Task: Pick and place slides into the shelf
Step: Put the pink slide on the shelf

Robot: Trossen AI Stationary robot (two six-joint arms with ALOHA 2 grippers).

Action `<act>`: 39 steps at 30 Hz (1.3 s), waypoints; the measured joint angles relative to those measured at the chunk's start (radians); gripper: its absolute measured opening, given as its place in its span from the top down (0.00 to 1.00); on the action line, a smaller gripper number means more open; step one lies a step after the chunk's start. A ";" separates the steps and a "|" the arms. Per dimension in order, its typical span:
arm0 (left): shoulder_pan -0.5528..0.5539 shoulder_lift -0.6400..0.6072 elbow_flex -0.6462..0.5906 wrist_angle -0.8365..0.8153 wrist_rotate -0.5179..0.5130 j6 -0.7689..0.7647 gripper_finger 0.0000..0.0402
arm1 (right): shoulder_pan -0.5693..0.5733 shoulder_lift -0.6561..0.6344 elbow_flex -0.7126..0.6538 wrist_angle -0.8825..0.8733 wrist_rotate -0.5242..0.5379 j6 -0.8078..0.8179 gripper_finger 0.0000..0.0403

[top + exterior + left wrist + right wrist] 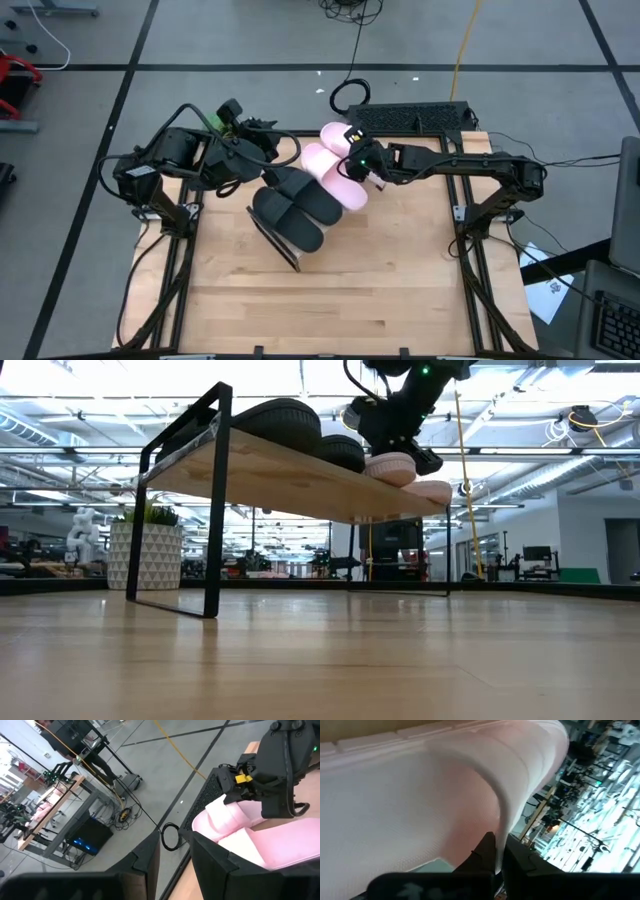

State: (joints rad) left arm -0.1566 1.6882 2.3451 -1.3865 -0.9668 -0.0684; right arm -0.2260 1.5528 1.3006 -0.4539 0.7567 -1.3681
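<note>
The shelf (290, 475) stands mid-table on dark end frames. A pair of black slides (295, 205) lies on its board, with the two pink slides (335, 170) beside them toward the far right end. My right gripper (358, 165) reaches in from the right and is shut on one pink slide (390, 465). The other pink slide (432, 490) lies next to it at the board's end. My left gripper (268, 160) hovers by the shelf's far left side, its fingers (210, 865) apart with nothing between them. My right gripper pinches the edge of the pink slide's wide strap (502, 820) between its two fingers (485, 852), which meet on the strap wall. It comes from the table's right, slanting down. The slide seems to sit on the shelf board; whether its sole is lifted clear cannot be told.
A black mesh panel (410, 118) and a coiled cable (348, 97) lie past the table's far edge. Bare tabletop (380, 280) stretches in front of the shelf. A white planter stands on the table behind the shelf, and the room beyond holds workbenches.
</note>
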 joint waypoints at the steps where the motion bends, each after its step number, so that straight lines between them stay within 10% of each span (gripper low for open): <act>1: 0.000 0.000 0.000 0.000 0.000 0.005 0.72 | 0.000 0.000 0.000 -0.018 0.002 0.003 1.00; 39: 0.000 0.000 0.000 0.001 -0.002 0.008 0.72 | -0.010 -0.001 0.002 -0.079 -0.026 -0.008 1.00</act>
State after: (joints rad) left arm -0.1566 1.6882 2.3451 -1.3853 -0.9688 -0.0601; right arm -0.2359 1.5520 1.3022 -0.5333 0.7310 -1.3762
